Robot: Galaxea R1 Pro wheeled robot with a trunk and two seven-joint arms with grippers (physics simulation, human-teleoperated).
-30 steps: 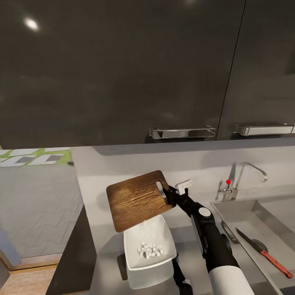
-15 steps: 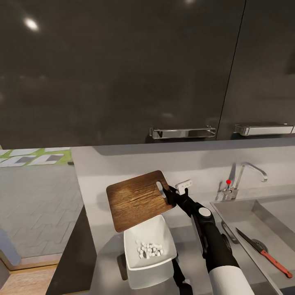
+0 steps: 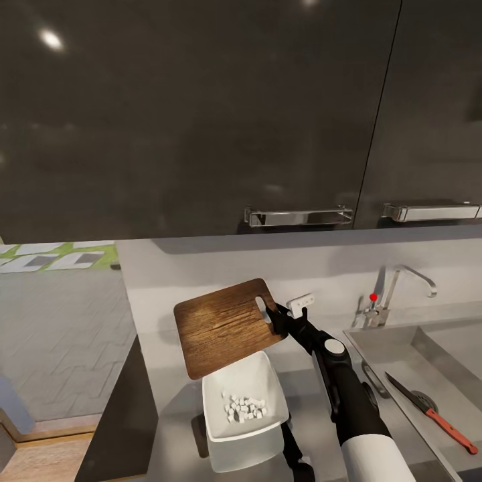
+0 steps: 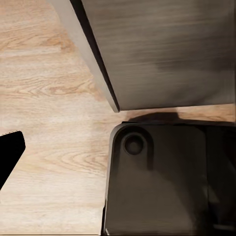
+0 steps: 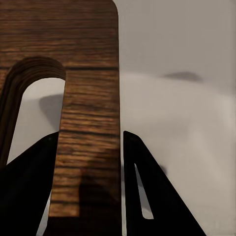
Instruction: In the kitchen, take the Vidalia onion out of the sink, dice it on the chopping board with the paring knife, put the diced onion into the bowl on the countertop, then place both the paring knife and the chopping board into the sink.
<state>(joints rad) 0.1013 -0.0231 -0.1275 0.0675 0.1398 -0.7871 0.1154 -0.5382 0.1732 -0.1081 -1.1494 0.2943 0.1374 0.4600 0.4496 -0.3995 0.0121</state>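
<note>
I hold the dark brown chopping board [image 3: 224, 327] tilted in the air above the bowl [image 3: 244, 408], gripped beside its handle slot by my right hand [image 5: 120, 147]. The white squarish bowl stands on the grey tabletop [image 3: 308, 408] and holds the diced onion [image 3: 244, 408], small white cubes. The paring knife [image 3: 432, 413], red-handled with a dark blade, lies in the steel sink [image 3: 402, 348] near the drain.
</note>
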